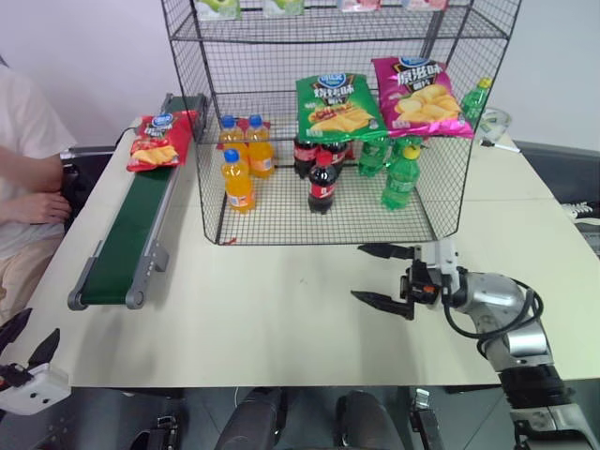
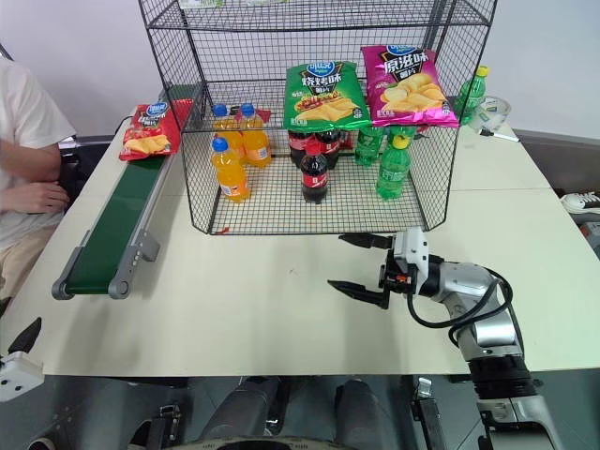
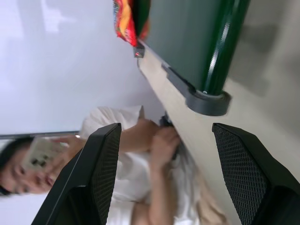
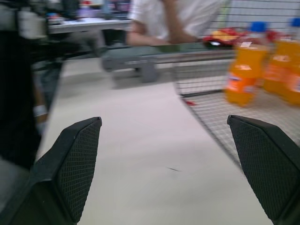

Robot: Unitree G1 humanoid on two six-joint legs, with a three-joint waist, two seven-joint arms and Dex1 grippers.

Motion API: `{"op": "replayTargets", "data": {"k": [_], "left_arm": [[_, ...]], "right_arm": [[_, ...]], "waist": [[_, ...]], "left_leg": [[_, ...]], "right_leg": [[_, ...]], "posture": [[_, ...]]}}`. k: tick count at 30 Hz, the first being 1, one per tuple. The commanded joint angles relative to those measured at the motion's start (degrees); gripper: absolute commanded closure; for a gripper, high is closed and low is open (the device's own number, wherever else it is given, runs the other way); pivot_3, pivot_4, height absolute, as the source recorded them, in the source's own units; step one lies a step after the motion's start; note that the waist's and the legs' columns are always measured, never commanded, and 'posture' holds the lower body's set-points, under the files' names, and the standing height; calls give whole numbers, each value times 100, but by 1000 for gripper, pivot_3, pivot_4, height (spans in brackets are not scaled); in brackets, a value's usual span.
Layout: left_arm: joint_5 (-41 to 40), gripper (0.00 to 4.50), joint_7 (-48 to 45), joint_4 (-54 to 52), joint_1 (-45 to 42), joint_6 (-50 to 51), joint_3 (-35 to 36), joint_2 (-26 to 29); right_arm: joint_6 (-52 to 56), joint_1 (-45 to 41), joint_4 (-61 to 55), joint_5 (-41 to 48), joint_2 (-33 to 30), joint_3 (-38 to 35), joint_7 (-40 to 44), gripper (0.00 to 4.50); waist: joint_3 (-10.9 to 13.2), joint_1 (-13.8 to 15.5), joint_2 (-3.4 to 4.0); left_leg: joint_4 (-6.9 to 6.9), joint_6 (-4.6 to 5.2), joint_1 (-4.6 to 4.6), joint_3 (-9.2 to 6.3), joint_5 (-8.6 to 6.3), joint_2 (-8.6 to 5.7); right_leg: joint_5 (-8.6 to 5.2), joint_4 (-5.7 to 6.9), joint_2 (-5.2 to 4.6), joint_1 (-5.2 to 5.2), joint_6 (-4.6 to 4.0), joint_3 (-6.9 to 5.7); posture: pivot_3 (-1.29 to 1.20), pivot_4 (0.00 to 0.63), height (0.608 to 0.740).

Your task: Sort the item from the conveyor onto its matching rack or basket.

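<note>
The red crisp bag [image 1: 157,140] lies at the far end of the dark green conveyor [image 1: 127,248], which runs along the table's left side. The wire-mesh rack [image 1: 328,122] stands at the back middle, with a green and a magenta crisp bag leaning on it. My right gripper [image 1: 382,275] hovers open over the table in front of the rack, pointing left, nothing between its fingers. My left gripper [image 1: 28,337] is low at the table's near left corner, open and empty, far from the red crisp bag [image 3: 123,19].
Orange, cola and green bottles [image 1: 321,183] stand on the rack's lowest tier. A person in a white shirt [image 1: 23,159] sits at the left, close to the conveyor. The table's near middle [image 1: 262,319] is bare.
</note>
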Motion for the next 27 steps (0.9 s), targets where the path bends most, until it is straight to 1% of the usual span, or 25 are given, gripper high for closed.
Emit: {"op": "replayTargets", "data": {"k": [1,5,11,27], "left_arm": [[107,1270,450,69,-7,170,-249,192],[134,1270,684,118,-53,330,-543,353],[154,1270,982,217,-181,504,-1012,530],[100,1270,1296,238,-629,936,-1827,668]], "right_arm": [[148,52,-381,127,-52,42,93,0],[208,84,-491,84,-57,114,147,0],[121,12,-418,-33,77,97,-35,0],[62,-44,-337,-107,40,49,-76,0]], "waist": [[0,-5,0],[-1,-11,-1],[-1,-8,-2],[-3,-6,-5]], "left_leg": [[0,0,0,0,0,0],[-2,0,0,0,0,0],[-1,0,2,0,0,0],[0,2,5,1,2,0]], "right_leg": [[1,0,0,-1,1,0],[2,1,1,-3,4,-1],[3,2,2,-2,5,-2],[5,8,3,-1,9,-2]], "posture": [[0,150,740],[0,150,740],[0,150,740],[0,150,740]]}}
